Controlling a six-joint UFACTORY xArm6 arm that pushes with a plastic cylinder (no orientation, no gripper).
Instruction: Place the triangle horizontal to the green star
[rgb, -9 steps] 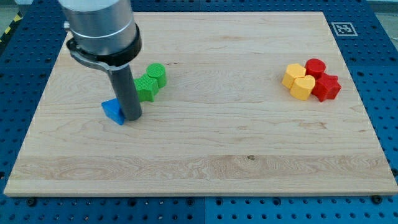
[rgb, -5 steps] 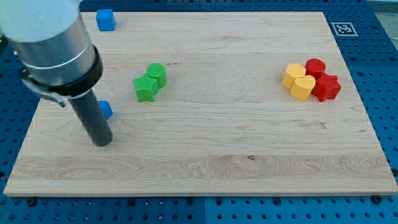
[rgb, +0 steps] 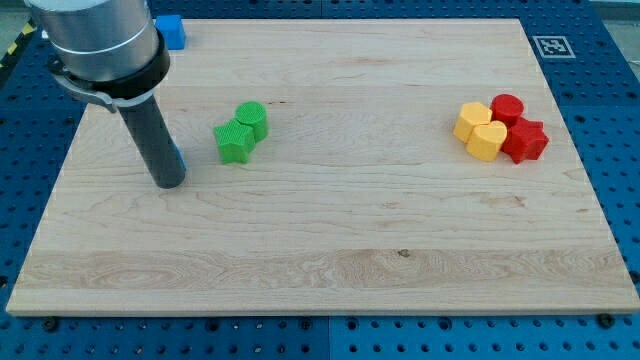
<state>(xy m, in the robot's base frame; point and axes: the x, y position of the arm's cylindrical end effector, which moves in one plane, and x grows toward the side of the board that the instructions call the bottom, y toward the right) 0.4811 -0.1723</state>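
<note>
Bright, even light; sharp focus, faint soft shadows.

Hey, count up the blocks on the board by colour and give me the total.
Green: 2, a star and a cylinder
Yellow: 2
Red: 2
Blue: 2, one at the top edge, one mostly hidden behind my tip
Total: 8

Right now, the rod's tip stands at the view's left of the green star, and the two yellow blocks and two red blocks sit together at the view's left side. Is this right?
Not quite. My tip is indeed left of the green star, but the camera view shows the yellow blocks and red blocks clustered at the view's right side, not the left.
</note>
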